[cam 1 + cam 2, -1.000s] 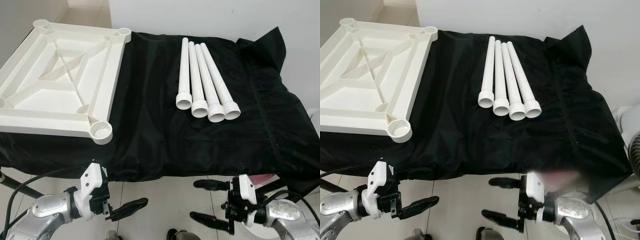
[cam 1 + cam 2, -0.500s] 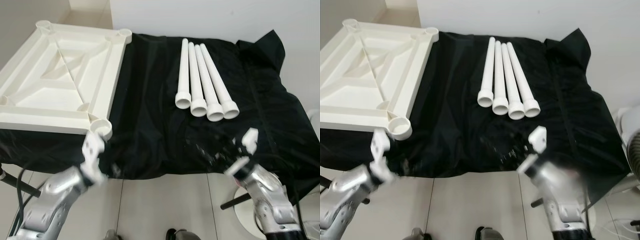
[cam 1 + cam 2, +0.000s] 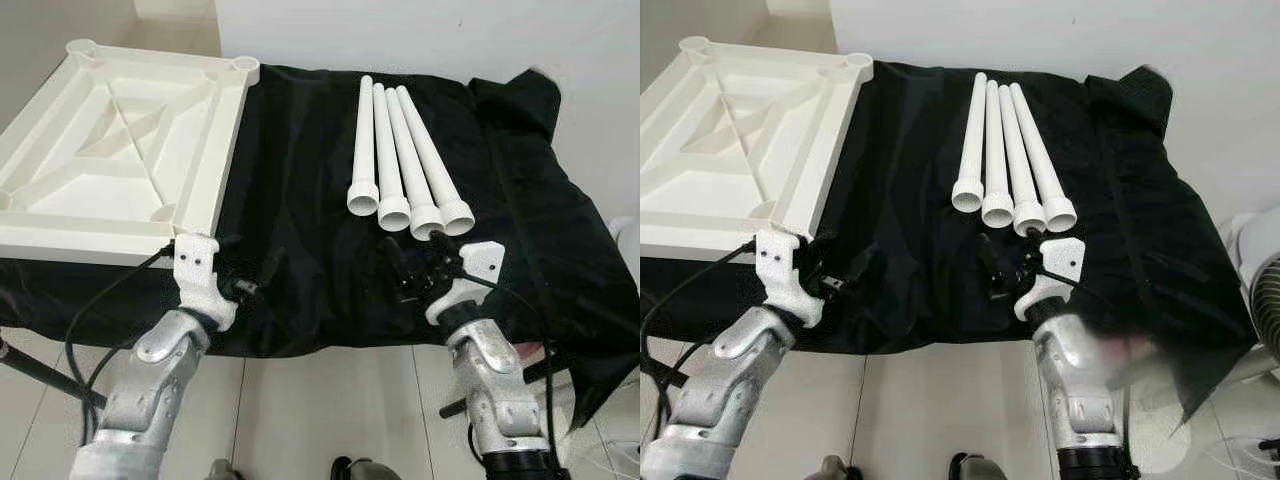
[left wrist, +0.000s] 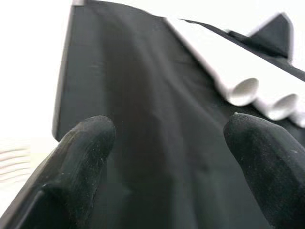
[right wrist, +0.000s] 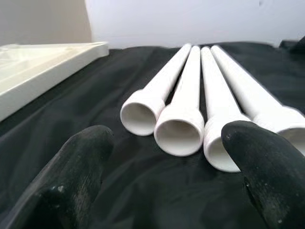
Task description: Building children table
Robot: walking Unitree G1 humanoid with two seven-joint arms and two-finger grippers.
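My right claw [image 3: 418, 262] hangs over the near part of the black-draped desk [image 3: 300, 200], fingers spread, aimed at the flared open ends of the 4 white legs [image 3: 400, 150]; in my right wrist view those ends sit just beyond and between my fingertips [image 5: 83, 164], none touched yet. The legs lie side by side, touching, flared ends toward me, which I judge is so that I can take 1 by its wide end without disturbing the row. My left claw [image 3: 245, 282] is also spread, low over bare cloth just beside the near corner of the white tabletop [image 3: 120, 150], which lies upside down at the desk's left with its ribs and round corner sockets [image 3: 240, 64] facing up, presumably so a leg can be pushed straight down into each. Its near corner socket is hidden behind my left wrist housing, so I can't say whether my fingers touch it; probably not. No leg is fitted, so the build has hardly begun. Compared with 1 second ago, when both arms hung below the desk edge over the floor tiles with claws pointing inward, both have swung up and forward onto the cloth; half a second ago they were blurred in mid-swing. The tabletop and legs have kept their arrangement; the slight shift in framing looks like my head moving.
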